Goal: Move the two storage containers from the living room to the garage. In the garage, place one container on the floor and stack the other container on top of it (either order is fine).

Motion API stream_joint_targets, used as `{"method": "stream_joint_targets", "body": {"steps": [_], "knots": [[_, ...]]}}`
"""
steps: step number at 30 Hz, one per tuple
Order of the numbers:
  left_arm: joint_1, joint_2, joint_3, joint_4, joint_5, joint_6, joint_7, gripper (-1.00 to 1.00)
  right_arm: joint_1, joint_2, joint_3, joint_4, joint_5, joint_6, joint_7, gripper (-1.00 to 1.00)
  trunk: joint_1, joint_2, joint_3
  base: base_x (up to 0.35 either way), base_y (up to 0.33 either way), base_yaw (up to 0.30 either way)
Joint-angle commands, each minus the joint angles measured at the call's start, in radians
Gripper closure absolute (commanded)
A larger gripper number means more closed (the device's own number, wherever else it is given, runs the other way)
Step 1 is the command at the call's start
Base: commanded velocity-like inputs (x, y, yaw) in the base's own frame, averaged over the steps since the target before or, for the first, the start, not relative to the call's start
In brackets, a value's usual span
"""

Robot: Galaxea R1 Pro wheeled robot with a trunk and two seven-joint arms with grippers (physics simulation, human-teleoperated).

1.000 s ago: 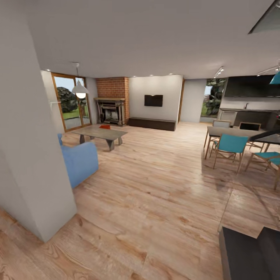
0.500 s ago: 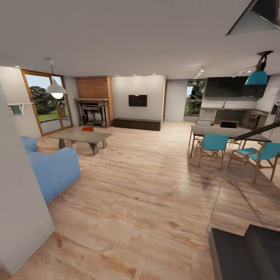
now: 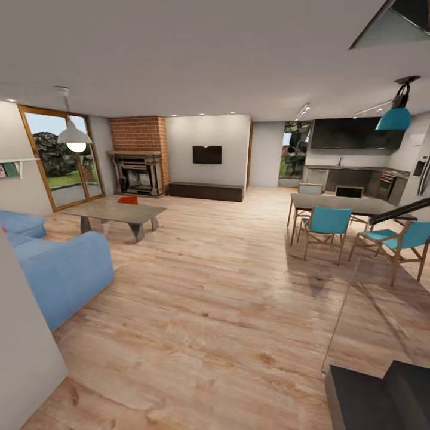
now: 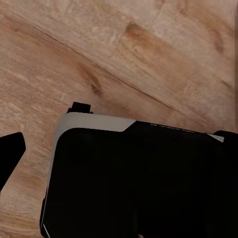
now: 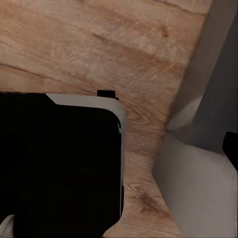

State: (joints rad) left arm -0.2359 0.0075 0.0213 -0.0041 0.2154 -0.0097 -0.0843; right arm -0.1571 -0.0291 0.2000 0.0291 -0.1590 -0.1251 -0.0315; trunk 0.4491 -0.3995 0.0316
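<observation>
I am in the living room with its light wood plank floor (image 3: 227, 298). One orange-red storage container (image 3: 127, 200) sits on the floor behind the grey coffee table (image 3: 113, 212), far ahead at the left, in front of the brick fireplace (image 3: 138, 170). In the left wrist view one dark fingertip (image 4: 11, 153) shows at the picture's edge over wood planks, beside my black base (image 4: 134, 183). A dark fingertip (image 5: 231, 148) likewise shows at the edge of the right wrist view. Both sit wide out, with nothing between the fingers.
A blue sofa (image 3: 57, 269) stands close at the left, with a pale wall corner (image 3: 24, 352) nearer still. A dining table (image 3: 349, 206) with teal chairs (image 3: 325, 224) is at the right, the kitchen behind. Glass doors (image 3: 57, 158) are at far left. Open planks run down the middle.
The head view has swung and moved forward past the wall corner. More of the sofa, glass doors and dining area shows now. The container and furniture have not moved.
</observation>
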Motion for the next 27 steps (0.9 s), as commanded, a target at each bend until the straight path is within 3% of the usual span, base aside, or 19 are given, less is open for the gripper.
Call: {"method": "stream_joint_targets", "body": {"steps": [1, 4, 17, 20, 27], "knots": [[0.000, 0.001, 0.002, 0.001, 0.007, -0.001, -0.005, -1.00, -0.001, 0.001, 0.010, 0.003, 0.007, -0.006, -0.001, -1.00, 0.001, -0.001, 0.000, 0.329, 0.000, 0.000], [0.000, 0.001, 0.002, 0.001, 0.007, -0.001, -0.005, -1.00, -0.001, 0.004, 0.011, 0.002, 0.043, -0.005, 0.000, -1.00, 0.001, -0.001, 0.000, 0.329, 0.000, 0.000], [0.000, 0.000, 0.002, 0.001, 0.008, 0.000, -0.005, -1.00, -0.001, 0.001, 0.013, 0.002, 0.061, -0.015, 0.005, -1.00, 0.001, -0.001, 0.000, 0.329, 0.000, 0.000], [0.000, 0.001, 0.002, 0.001, 0.009, 0.000, -0.005, -1.00, -0.001, 0.002, 0.011, 0.002, 0.104, -0.018, 0.005, -1.00, 0.001, -0.001, 0.000, 0.329, 0.000, 0.000], [0.000, 0.001, 0.002, 0.001, 0.009, -0.001, -0.005, -1.00, -0.001, 0.002, 0.010, 0.002, 0.120, -0.019, 0.004, -1.00, 0.001, -0.001, 0.000, 0.329, 0.000, 0.000]]}}
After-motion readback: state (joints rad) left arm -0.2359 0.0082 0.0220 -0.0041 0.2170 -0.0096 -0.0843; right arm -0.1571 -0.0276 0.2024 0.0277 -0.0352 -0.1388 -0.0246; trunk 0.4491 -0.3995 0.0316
